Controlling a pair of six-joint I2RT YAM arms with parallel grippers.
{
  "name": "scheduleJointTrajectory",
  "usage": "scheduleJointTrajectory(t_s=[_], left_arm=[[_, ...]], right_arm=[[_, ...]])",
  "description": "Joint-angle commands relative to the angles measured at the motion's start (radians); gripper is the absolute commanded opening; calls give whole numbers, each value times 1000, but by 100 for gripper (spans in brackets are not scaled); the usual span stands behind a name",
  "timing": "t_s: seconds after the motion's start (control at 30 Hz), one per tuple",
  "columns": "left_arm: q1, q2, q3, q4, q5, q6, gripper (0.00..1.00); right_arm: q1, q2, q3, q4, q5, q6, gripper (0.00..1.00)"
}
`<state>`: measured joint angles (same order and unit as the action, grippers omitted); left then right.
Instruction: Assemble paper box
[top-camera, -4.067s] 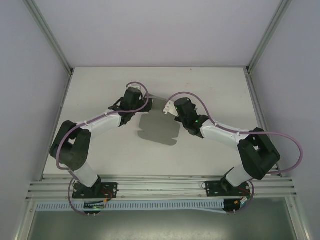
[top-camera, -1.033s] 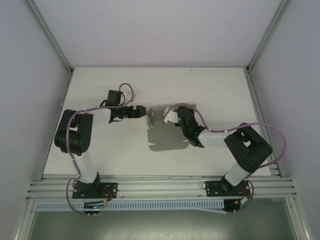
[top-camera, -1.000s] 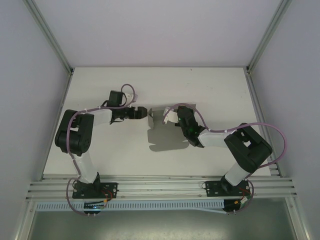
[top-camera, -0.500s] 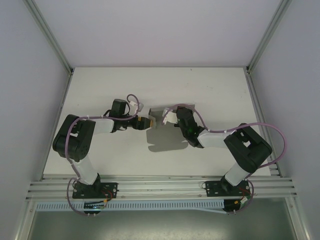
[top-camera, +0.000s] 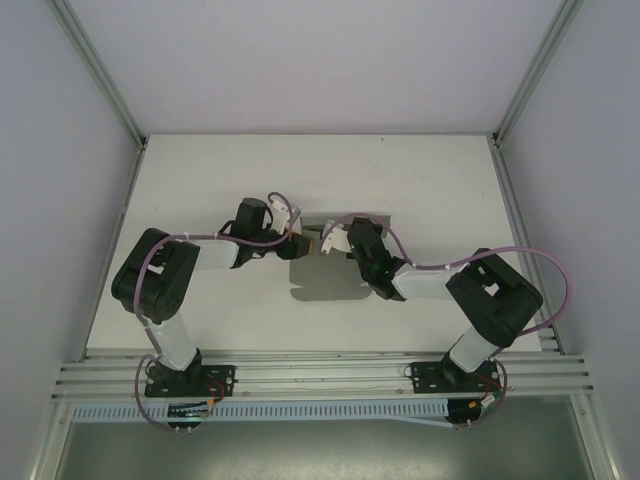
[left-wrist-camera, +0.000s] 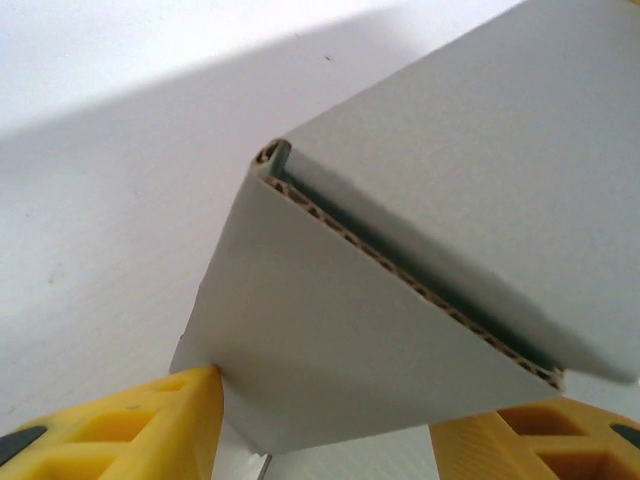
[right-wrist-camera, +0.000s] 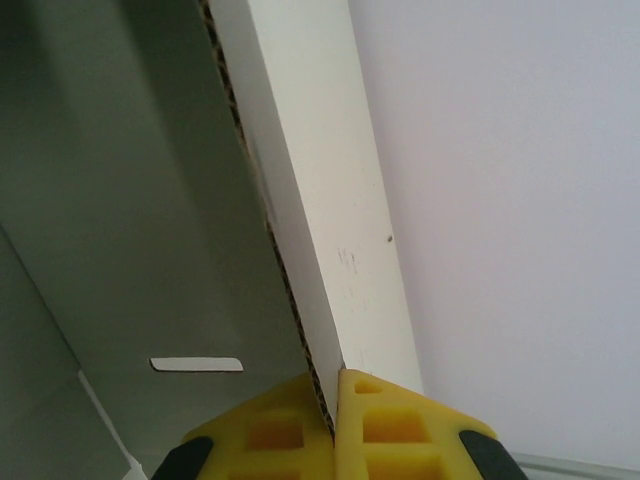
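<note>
Since the prior frame the left tool has reached the paper box at frame centre, partly open around a flap, the right tool pinching a wall; we judge one side raised, most folding outstanding.

Paper box mid-table; left fingers at its far-left corner, right fingers just right of them.

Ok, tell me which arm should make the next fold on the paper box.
Left. The left gripper is open, its yellow fingers straddling a doubled-over flap of the paper box, so it is probably free to press it. The right gripper is clamped on a box wall, steadying it.
</note>
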<state>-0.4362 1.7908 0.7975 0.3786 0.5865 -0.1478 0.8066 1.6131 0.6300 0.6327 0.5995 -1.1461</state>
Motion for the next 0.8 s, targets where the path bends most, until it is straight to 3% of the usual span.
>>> scheduleJointTrajectory(t_s=[0.0, 0.1, 0.27, 0.33, 0.47, 0.57, 0.63, 0.77], left_arm=[[-35, 10, -11, 103, -166, -35, 61], [-64, 1, -49, 148, -280, -43, 61], [-72, -1, -109, 274, -308, -53, 66], [-72, 0, -125, 338, -296, -32, 67], [-72, 19, -95, 381, -285, -12, 60], [-72, 33, -69, 401, -272, -1, 64], [-72, 41, -75, 447, -195, 24, 69], [-73, 51, -79, 470, -105, 53, 64]], right_arm=[[56, 0, -48, -10, -5, 19, 0], [79, 1, -71, -7, 34, 31, 0], [87, 0, -82, -29, 60, 67, 0], [87, 1, -81, -38, 50, 75, 0], [86, 2, -72, -60, 26, 80, 0], [80, 5, -66, -83, 10, 91, 0], [71, 8, -64, -83, 5, 97, 0], [56, -1, -51, -114, -14, 105, 0]])
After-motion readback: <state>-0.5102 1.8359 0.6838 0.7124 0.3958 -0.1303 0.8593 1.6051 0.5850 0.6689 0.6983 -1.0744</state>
